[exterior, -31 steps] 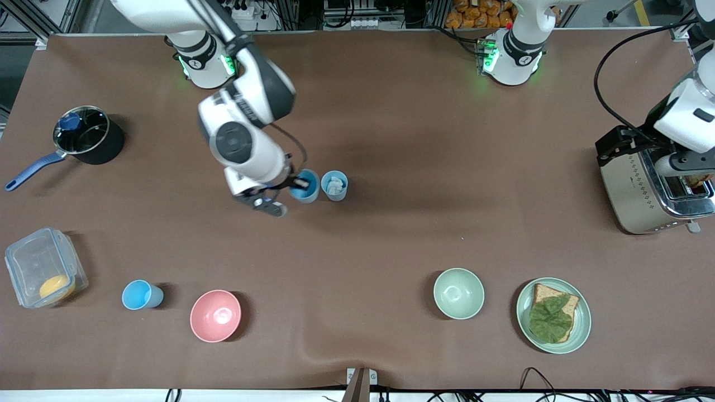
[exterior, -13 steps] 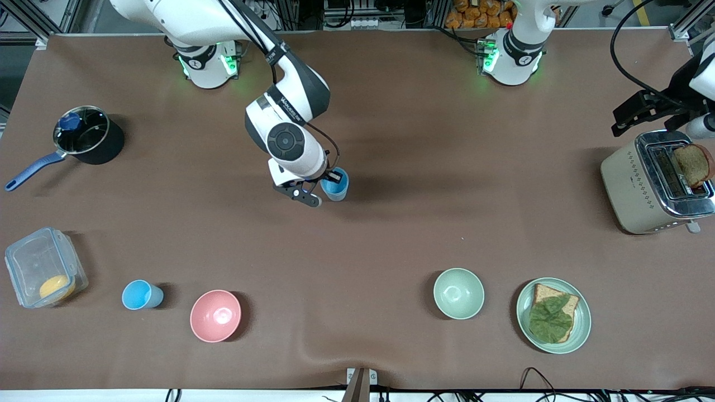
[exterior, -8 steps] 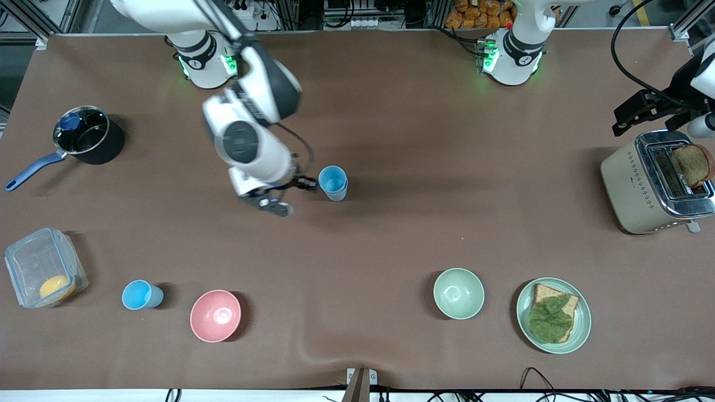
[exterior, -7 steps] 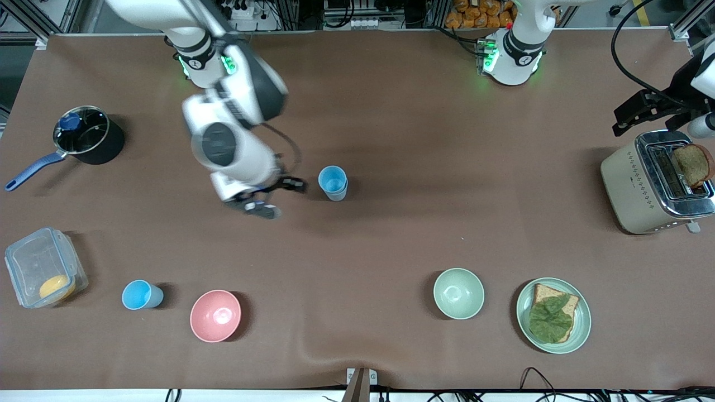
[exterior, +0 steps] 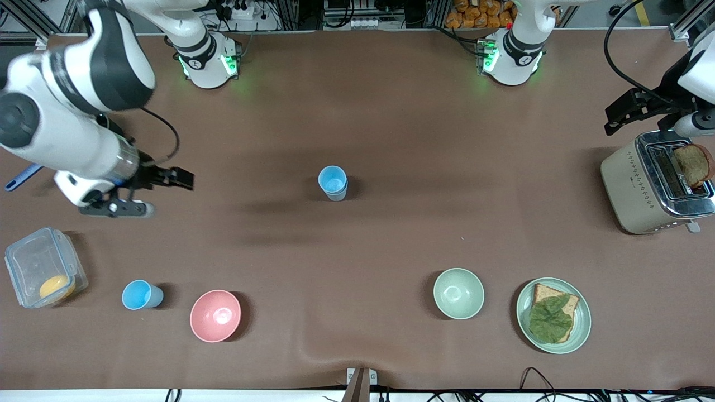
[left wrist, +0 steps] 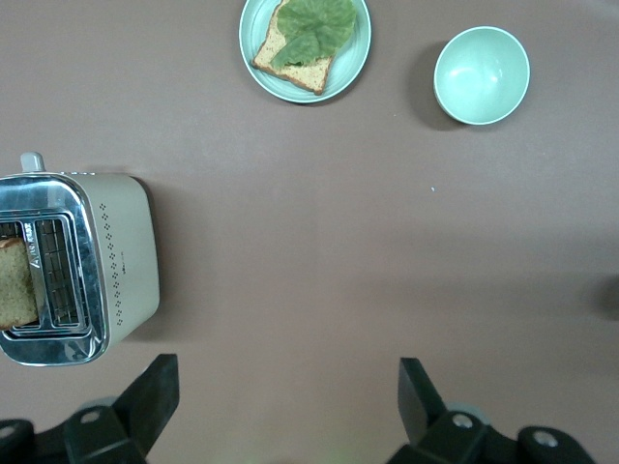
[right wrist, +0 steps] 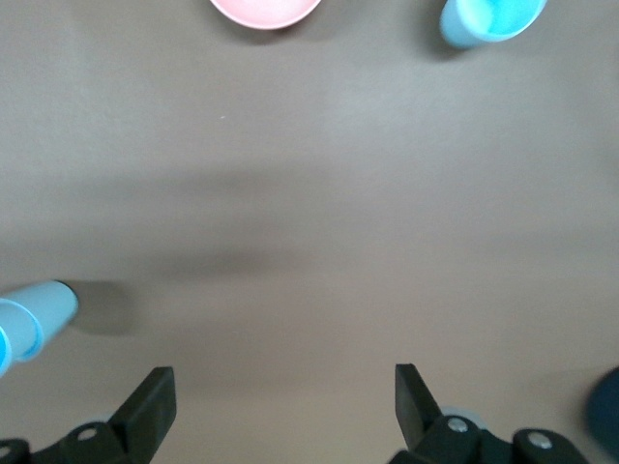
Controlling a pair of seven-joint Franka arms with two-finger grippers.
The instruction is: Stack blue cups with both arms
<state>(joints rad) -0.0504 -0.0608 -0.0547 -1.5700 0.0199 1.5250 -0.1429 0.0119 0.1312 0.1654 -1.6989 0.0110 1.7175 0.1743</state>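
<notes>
R gripper (exterior: pixel 151 192) is at mid-left of the front frame, up over bare table (exterior: pixel 391 234) toward the R arm's end, jaws spread wide, nothing between them. R wrist cam confirms: both fingers (right wrist: pixel 150 401) apart, only mat between.

Stacked blue cups (exterior: pixel 333 182) sit upright at frame center, one nested in the other, rim edges both visible. Also seen at the edge of R wrist view (right wrist: pixel 29 319).

Third blue cup (exterior: pixel 141 295) stands alone at lower left of the frame, just beside the pink bowl (exterior: pixel 215 315) and near the clear container (exterior: pixel 42 273), nearer the cam than the stack. Well apart from the stack.

L gripper (exterior: pixel 642 109) is at upper right of the frame, over the table edge by the toaster (exterior: pixel 648 187); jaws spread, empty per L wrist cam (left wrist: pixel 290 406). L arm waits there.

Toast slice (exterior: pixel 692 164) sticks out of a toaster slot. Green bowl (exterior: pixel 458 293) and plate (exterior: pixel 581 329) w/ bread + lettuce at lower right.
</notes>
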